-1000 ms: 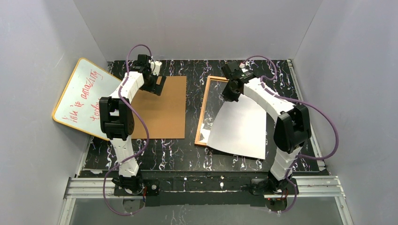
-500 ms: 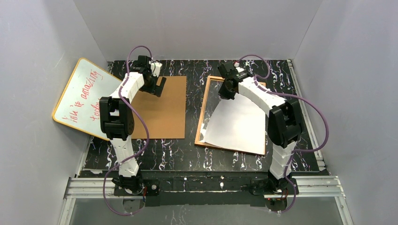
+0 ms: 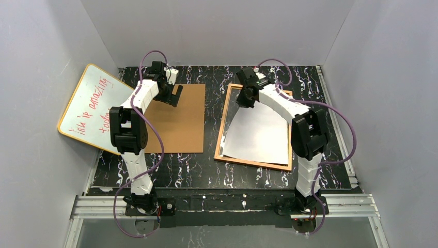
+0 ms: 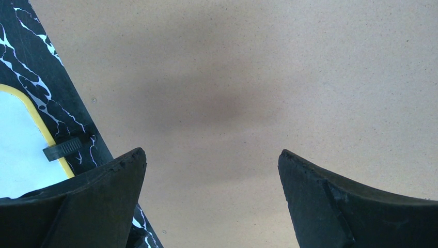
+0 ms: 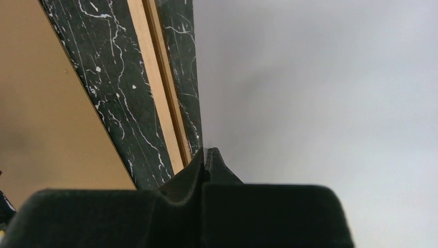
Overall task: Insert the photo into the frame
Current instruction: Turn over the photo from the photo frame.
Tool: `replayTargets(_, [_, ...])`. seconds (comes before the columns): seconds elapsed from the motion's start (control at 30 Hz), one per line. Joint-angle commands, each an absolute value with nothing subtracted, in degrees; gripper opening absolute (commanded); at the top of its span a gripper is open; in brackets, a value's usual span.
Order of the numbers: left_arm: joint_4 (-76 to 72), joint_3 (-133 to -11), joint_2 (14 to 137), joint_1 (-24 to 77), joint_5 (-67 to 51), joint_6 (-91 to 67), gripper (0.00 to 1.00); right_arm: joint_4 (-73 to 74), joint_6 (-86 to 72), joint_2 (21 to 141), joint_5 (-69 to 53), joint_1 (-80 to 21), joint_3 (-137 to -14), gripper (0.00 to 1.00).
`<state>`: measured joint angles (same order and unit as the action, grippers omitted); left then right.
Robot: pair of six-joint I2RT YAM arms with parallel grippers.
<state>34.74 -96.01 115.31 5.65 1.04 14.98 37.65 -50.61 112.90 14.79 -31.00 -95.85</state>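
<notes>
The photo lies white back up over the orange-brown frame, slightly bowed, most of it inside the border. My right gripper is at the photo's far left corner, shut on its edge. In the right wrist view the closed fingertips pinch the white sheet just beside the frame's wooden border. My left gripper hovers open over the brown backing board, and in the left wrist view nothing sits between the spread fingers.
A yellow-edged whiteboard with red writing leans at the far left; its corner shows in the left wrist view. The backing board lies left of the frame on the black marbled table. Grey walls close in three sides.
The right gripper has moved left and farther back with the photo's corner. The photo slid left and now lies mostly within the frame's border. The left arm has not moved.
</notes>
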Motion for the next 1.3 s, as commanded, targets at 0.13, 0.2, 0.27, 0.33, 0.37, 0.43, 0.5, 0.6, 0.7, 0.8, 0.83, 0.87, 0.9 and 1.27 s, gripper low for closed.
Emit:
replayTargets(0.13, [35.82,-95.38,112.11,5.72,1.32,15.73,0.98,37.51,-51.00,113.65,18.15,-31.38,-99.41,0.01])
replayTargets(0.2, [35.93,-95.34,112.16,5.72,1.27,15.81,0.98,37.76,-51.33,113.28,19.55,-31.41,-99.16,0.01])
replayTargets(0.27, [35.90,-95.36,112.19,5.71,1.23,15.82,0.98,37.99,-51.76,112.70,20.84,-31.39,-98.58,0.01])
replayTargets(0.33, [35.94,-95.49,112.28,5.71,1.15,15.82,0.98,38.65,-52.65,112.09,22.37,-31.36,-97.95,0.01])
replayTargets(0.37, [36.01,-95.46,112.32,5.71,1.07,15.82,0.98,38.50,-52.72,111.76,22.73,-31.38,-97.54,0.01])
replayTargets(0.43, [35.98,-95.54,112.44,5.81,0.93,15.74,0.98,38.14,-52.78,111.37,22.93,-31.33,-96.62,0.01])
replayTargets(0.5, [35.95,-95.58,112.46,5.80,0.88,15.73,0.98,38.00,-52.65,111.49,22.81,-31.33,-96.38,0.01])
replayTargets(0.6, [35.97,-95.54,112.28,5.81,1.04,15.80,0.98,38.51,-51.60,112.72,21.15,-31.32,-97.68,0.01])
replayTargets(0.7, [36.01,-95.48,112.20,5.82,1.68,15.97,0.98,40.08,-50.23,115.01,18.84,-31.34,-100.28,0.01])
replayTargets(0.8, [36.08,-95.49,112.15,5.80,2.05,16.16,0.98,42.09,-49.60,117.29,17.52,-31.38,-102.82,0.05])
replayTargets(0.83, [36.12,-95.50,112.17,5.80,2.10,16.19,0.98,42.63,-49.39,117.75,17.37,-31.30,-103.52,0.10])
replayTargets(0.87, [36.06,-95.50,112.15,5.80,2.16,16.17,0.98,42.90,-49.20,117.95,17.08,-31.33,-103.92,0.14])
replayTargets(0.9, [36.14,-95.46,112.21,5.80,2.27,16.25,0.98,42.90,-49.02,118.11,16.74,-31.34,-104.12,0.17])
replayTargets(1.27, [36.12,-95.90,112.81,5.80,2.96,15.82,0.98,38.37,-46.83,116.38,10.45,-31.34,-102.08,0.93])
